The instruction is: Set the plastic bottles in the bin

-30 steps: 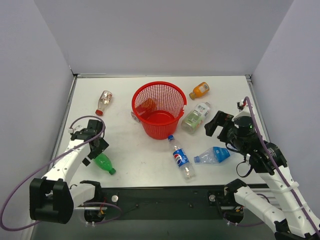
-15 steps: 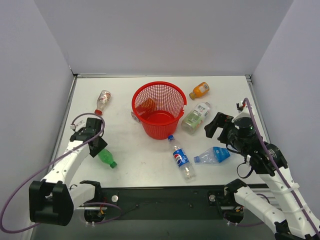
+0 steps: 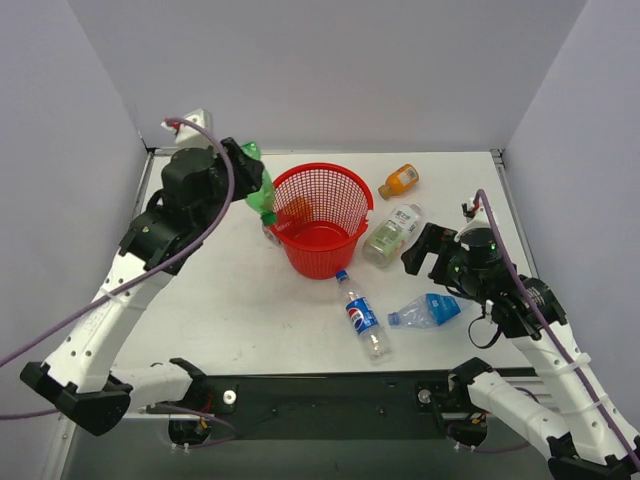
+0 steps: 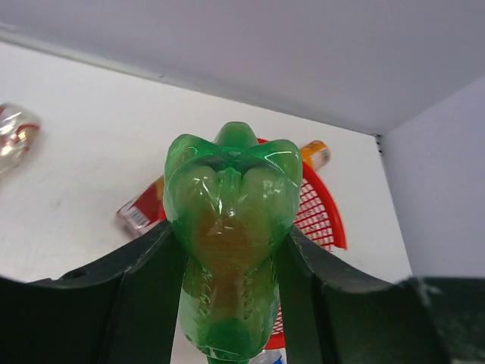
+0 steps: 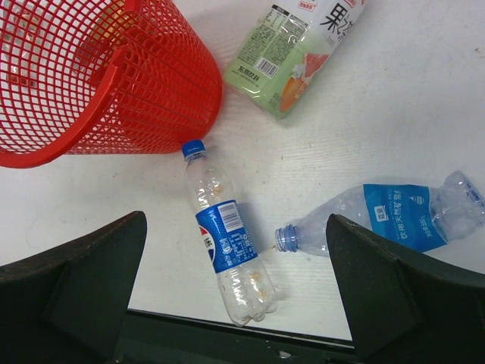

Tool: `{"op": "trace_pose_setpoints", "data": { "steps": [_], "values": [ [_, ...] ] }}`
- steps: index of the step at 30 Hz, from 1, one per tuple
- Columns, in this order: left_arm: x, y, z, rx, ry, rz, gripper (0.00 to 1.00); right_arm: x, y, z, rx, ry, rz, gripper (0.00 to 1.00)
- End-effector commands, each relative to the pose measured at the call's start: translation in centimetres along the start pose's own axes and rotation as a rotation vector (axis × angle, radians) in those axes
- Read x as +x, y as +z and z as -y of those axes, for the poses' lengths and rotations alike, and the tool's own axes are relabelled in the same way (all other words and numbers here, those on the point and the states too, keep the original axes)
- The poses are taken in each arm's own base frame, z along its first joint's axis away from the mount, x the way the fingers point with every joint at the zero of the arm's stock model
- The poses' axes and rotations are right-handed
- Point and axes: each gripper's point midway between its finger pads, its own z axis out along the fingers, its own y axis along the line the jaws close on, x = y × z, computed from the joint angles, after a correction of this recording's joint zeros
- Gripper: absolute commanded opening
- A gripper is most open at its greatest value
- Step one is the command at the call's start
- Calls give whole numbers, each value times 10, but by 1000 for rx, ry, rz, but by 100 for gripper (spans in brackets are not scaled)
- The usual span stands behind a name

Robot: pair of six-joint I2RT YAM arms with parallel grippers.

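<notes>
Left gripper (image 4: pixel 227 284) grips a translucent green plastic bottle (image 4: pixel 229 205) at the rim of a round red mesh bin (image 3: pixel 322 258).
Right gripper (image 5: pixel 235 224), fingers spread wide, hangs near a clear blue-labelled Pepsi bottle (image 3: pixel 361 318).

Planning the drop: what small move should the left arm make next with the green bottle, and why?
Probably shift slightly right before releasing. The left gripper holds the green bottle in the air at the left rim of the red basket, not clearly over the opening; letting go here might bounce it off the rim.
</notes>
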Motion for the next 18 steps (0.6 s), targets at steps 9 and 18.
{"op": "trace_pose_setpoints", "data": {
  "steps": [9,18],
  "values": [
    [34,85,121,239,259,112,39,-3,-30,2,-31,36,27,99],
    [42,87,123,239,299,106,83,8,-38,11,-15,29,10,99]
  ]
}}
